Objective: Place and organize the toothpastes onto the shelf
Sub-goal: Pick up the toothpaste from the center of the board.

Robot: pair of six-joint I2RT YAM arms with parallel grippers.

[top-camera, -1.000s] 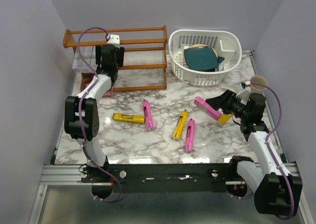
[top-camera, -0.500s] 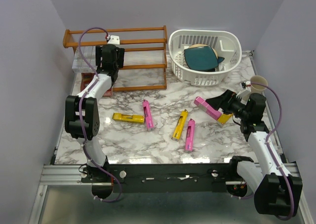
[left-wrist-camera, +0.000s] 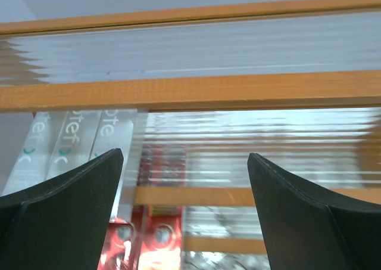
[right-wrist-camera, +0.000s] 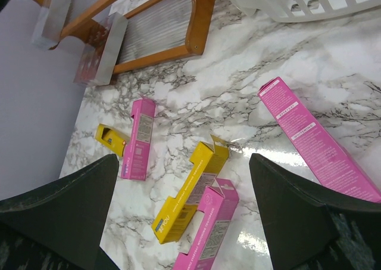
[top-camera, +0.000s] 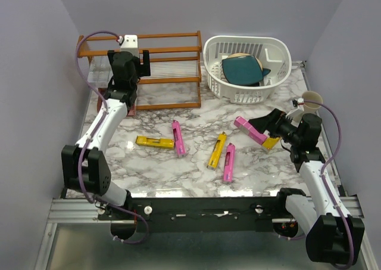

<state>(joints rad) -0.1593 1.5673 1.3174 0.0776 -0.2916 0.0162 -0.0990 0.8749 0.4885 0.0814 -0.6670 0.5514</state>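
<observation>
Pink cartons (top-camera: 178, 138): three loose; yellow cartons (top-camera: 216, 150): at least two.

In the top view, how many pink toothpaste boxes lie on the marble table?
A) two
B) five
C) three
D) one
C: three of them show on the table: the left pink box, the middle pink box and the right pink box.
</observation>
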